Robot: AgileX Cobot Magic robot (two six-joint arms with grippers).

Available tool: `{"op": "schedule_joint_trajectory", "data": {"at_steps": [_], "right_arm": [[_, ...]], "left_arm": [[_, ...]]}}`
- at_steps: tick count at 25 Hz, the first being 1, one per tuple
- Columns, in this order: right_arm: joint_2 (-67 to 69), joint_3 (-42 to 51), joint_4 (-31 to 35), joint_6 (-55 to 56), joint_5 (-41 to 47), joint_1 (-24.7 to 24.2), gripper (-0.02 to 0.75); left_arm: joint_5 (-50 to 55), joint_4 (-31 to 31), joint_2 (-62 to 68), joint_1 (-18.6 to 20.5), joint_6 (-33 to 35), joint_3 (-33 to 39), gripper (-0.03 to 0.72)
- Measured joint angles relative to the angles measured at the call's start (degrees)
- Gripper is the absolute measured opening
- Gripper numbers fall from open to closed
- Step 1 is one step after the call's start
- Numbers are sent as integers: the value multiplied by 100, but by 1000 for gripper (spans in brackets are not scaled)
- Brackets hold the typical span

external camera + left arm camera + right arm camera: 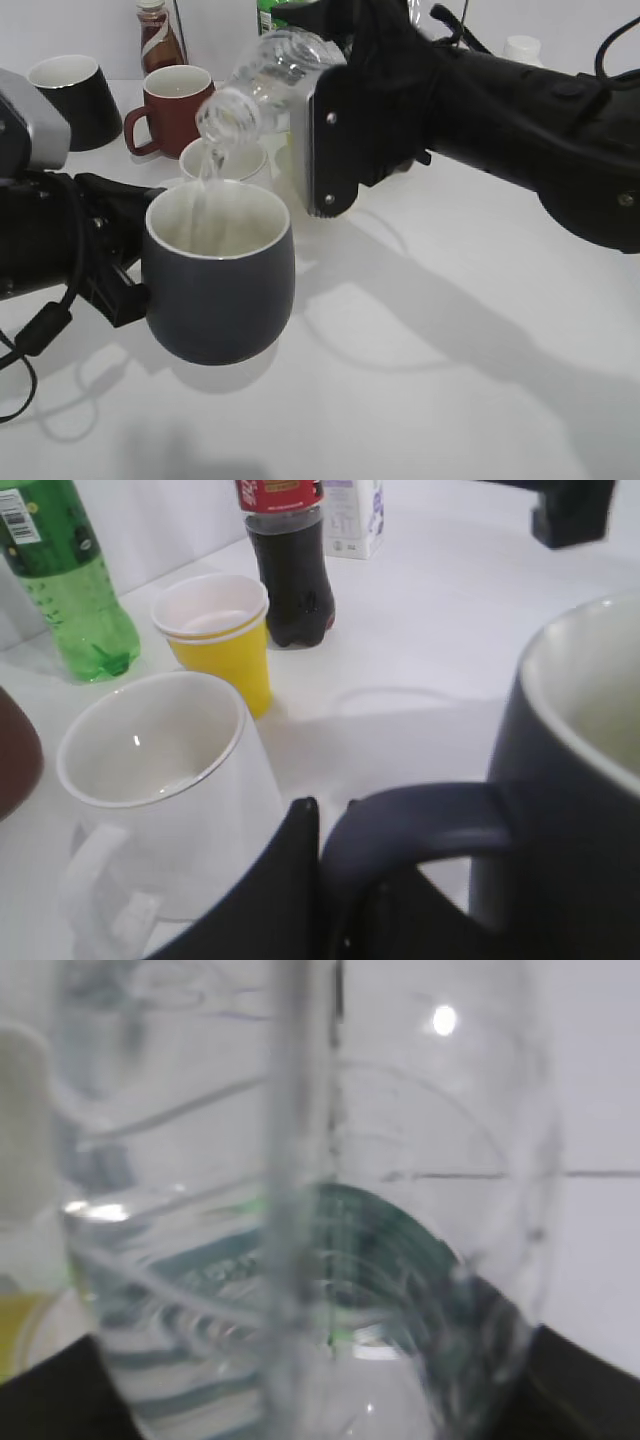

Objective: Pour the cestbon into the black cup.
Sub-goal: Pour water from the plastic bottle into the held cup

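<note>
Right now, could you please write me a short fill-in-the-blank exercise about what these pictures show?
1. Water runs from the tilted bottle into the ____ mug.
2. The left pincer holds that mug by its ____.
3. The right pincer grips the ____.
4. Beside the white mug stands a ____ paper cup.

Missing words: black; handle; bottle; yellow

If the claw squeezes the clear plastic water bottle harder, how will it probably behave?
The small clear plastic water bottle looks thin-walled, so it would probably dent. It is uncapped and tilted, pouring into the charcoal-black mug, so squeezing might make water spurt. As it empties, it likely gets lighter.
</note>
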Motion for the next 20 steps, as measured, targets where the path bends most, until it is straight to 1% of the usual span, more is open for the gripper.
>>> {"op": "schedule_joint_trajectory", "data": {"at_steps": [4,7,11,13,15,18,20], "right_arm": [[0,-7,-301,1444,417,0,459],[0,-7,-454,3127,560,0,459],[-69,-7,-435,5699,580,-19,459],[-185,-7,-418,6728,584,-122,459],[-285,-9,-406,7444,653,-302,459],[-330,33,-377,7986,813,-671,459],[-330,129,-366,8232,852,-928,459]], "left_arm": [[4,-107,0,0,0,0,40],[4,-124,0,0,0,0,40],[-172,-124,0,75,29,0,40],[-415,-278,0,270,264,0,40],[-652,-764,0,539,665,0,40],[-934,-1489,0,1086,1426,0,40],[-1131,-1830,13,1517,1828,0,40]]}}
